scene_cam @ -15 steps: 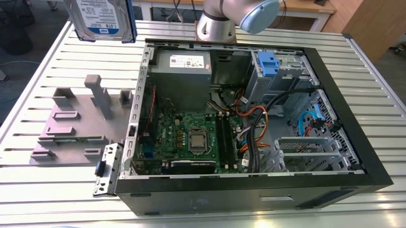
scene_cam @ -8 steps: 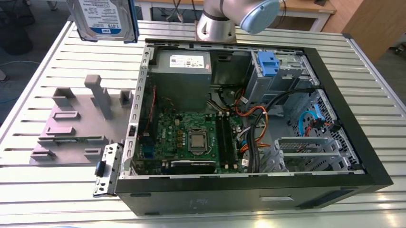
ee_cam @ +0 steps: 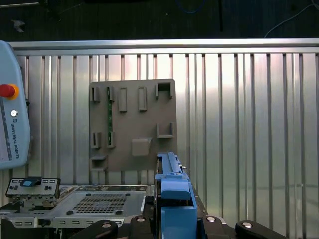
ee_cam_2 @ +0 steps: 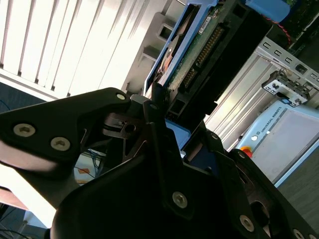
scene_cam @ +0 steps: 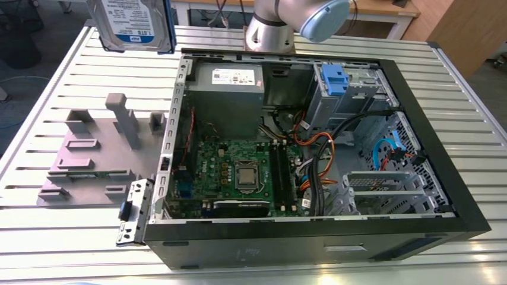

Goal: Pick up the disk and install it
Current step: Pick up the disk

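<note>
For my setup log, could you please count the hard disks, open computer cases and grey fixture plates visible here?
disk, gripped in the hand and held off the table: 1
open computer case: 1
grey fixture plate: 1
Total: 3

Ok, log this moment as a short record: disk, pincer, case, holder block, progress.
disk: in the air, at the exterior view's top left, label facing that camera
pincer: shut on the disk's blue-railed edge
computer case: open, lying on the slatted table
holder block: grey, on the table at the case's exterior-view left
progress: disk picked up, not yet in the case
</note>
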Tool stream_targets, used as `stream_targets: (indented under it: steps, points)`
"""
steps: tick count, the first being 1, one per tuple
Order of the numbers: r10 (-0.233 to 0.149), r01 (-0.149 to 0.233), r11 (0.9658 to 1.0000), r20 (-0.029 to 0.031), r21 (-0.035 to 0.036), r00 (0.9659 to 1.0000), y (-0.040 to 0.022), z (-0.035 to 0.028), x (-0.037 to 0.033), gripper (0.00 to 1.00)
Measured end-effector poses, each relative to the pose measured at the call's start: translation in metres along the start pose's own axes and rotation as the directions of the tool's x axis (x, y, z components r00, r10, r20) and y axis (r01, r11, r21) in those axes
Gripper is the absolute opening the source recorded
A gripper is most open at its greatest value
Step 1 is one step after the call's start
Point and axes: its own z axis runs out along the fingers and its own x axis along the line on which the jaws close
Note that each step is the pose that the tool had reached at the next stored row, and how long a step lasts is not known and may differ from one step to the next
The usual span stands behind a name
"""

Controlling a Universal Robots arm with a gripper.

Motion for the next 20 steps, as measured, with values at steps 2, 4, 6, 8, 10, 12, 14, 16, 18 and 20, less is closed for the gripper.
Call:
stream_targets:
  steps: [2, 4, 6, 8, 10, 12, 14, 16, 18, 20]
  points:
    - [0.0, 0.0, 1.0, 0.0, 0.0, 1.0, -0.001, 0.0, 0.0, 0.37]
    - [0.0, 0.0, 1.0, 0.0, 0.0, 1.0, -0.0021, 0.0, -0.0001, 0.37]
    - [0.0, 0.0, 1.0, 0.0, 0.0, 1.0, -0.0031, 0.0, -0.0001, 0.37]
    - [0.0, 0.0, 1.0, 0.0, 0.0, 1.0, -0.004, 0.0, -0.0001, 0.37]
    - [0.0, 0.0, 1.0, 0.0, 0.0, 1.0, -0.005, 0.0, -0.0001, 0.37]
    - [0.0, 0.0, 1.0, 0.0, -0.0001, 1.0, -0.0059, 0.0, -0.0001, 0.37]
    - [0.0, 0.0, 1.0, 0.0, -0.0001, 1.0, -0.0069, 0.0, -0.0001, 0.37]
    - [0.0, 0.0, 1.0, 0.0, -0.0001, 1.0, -0.0079, 0.0, -0.0002, 0.37]
    - [0.0, 0.0, 1.0, 0.0, -0.0001, 1.0, -0.0087, 0.0, -0.0002, 0.37]
    - [0.0, 0.0, 1.0, 0.0, -0.0001, 1.0, -0.0096, -0.0001, -0.0002, 0.37]
